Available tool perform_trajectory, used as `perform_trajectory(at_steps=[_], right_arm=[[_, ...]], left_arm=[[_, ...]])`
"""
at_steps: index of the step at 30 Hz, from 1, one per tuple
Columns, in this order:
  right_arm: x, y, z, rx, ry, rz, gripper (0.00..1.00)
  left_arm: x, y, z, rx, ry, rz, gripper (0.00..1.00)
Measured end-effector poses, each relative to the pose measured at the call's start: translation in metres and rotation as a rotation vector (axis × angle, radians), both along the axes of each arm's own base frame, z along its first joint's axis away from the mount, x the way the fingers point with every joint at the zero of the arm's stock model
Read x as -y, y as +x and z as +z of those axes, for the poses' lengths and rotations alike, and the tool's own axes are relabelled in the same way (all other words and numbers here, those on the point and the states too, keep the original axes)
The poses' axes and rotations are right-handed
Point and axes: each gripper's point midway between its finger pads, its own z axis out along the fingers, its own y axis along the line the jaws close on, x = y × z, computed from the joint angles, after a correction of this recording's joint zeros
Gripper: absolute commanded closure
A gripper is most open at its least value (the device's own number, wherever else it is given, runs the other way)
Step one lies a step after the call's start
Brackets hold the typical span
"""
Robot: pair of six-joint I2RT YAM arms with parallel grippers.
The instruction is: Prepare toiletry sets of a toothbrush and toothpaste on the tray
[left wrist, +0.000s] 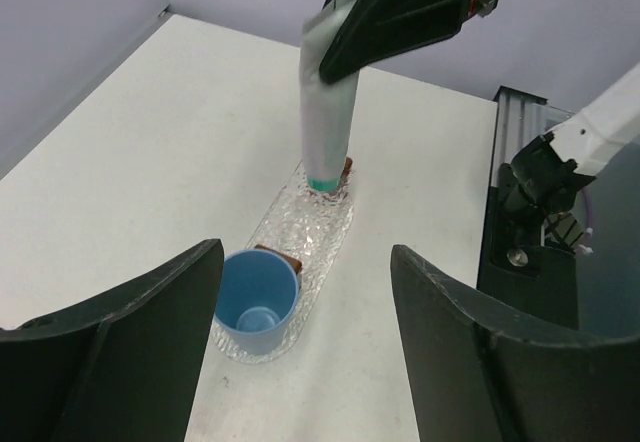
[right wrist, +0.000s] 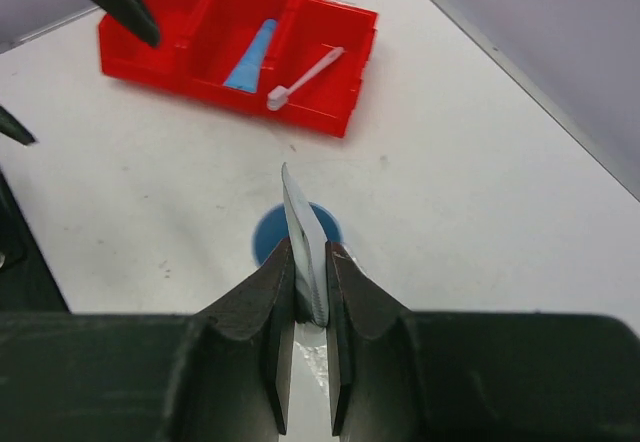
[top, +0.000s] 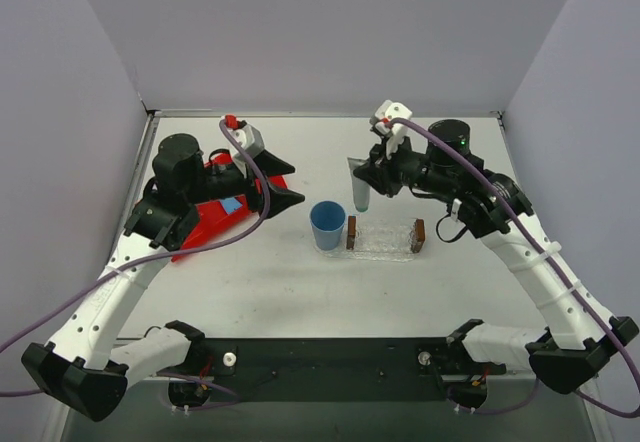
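My right gripper (top: 367,177) is shut on the pale whitish-grey toothpaste tube (top: 360,194) and holds it upright, teal cap down, over the clear tray (top: 385,242) with its brown end blocks. The left wrist view shows the tube (left wrist: 328,112) with its cap well above the tray (left wrist: 290,212). In the right wrist view the tube (right wrist: 300,222) stands between my shut fingers (right wrist: 270,312). The blue toothpaste tube (right wrist: 255,57) and the toothbrush (right wrist: 305,77) lie in the red bin (right wrist: 330,127). My left gripper (top: 285,190) is open and empty by the bin's right end.
A round blue cup (top: 327,225) stands against the tray's left end; it also shows in the left wrist view (left wrist: 257,297). The red bin (top: 205,224) sits at the left under my left arm. Grey walls close the table at the back and sides.
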Motion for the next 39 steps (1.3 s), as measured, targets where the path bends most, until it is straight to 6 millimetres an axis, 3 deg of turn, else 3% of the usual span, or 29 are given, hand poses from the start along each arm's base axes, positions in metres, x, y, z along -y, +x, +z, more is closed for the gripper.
perform_trajectory(at_steps=[5,15,27,31,39], right_arm=[[0.033,0.019,-0.022,0.020,0.031,-0.155,1.00],[0.067,0.021,-0.074,0.059,0.037,-0.315,1.00],[0.105,0.029,-0.109,0.123,0.022,-0.511,1.00],[0.117,0.027,-0.122,0.123,0.012,-0.566,1.00],[0.132,0.028,-0.120,0.148,0.019,-0.642,1.00]], left_arm=[[-0.016,0.016,-0.011,-0.027,-0.002,0.103,0.22],[-0.039,0.049,-0.026,-0.067,-0.018,0.280,0.22],[-0.065,0.070,-0.050,-0.104,-0.023,0.408,0.22],[-0.070,0.075,-0.047,-0.095,-0.035,0.431,0.22],[-0.078,0.081,-0.045,-0.087,-0.050,0.463,0.22]])
